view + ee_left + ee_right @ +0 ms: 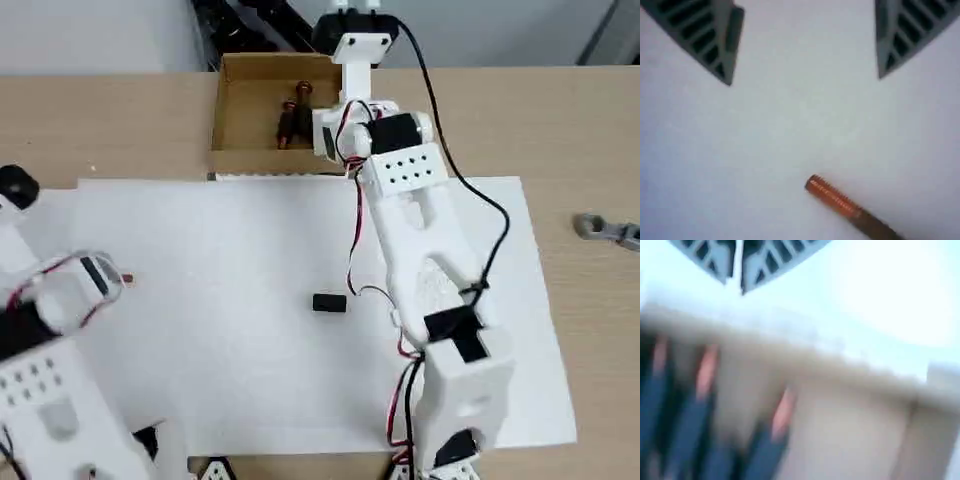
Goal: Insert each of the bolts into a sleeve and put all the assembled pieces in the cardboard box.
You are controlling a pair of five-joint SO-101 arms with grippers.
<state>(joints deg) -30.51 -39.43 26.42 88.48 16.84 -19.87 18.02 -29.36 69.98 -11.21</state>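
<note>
Sheet (230, 240), white, over wooden table (100, 110); left end effector (802, 80) spread, right end effector (737, 285) pressed together.

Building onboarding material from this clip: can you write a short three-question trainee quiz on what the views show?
1. Short answer: what lies inside the cardboard box?
2. True or false: the left end effector is shut on the copper bolt.
3. Where does the black sleeve lie? A) inside the cardboard box B) on the white sheet, apart from both arms C) under the copper bolt

Key:
1. The assembled pieces, bolts set in sleeves.
2. False. It is open, and the bolt lies loose on the sheet.
3. B
</note>
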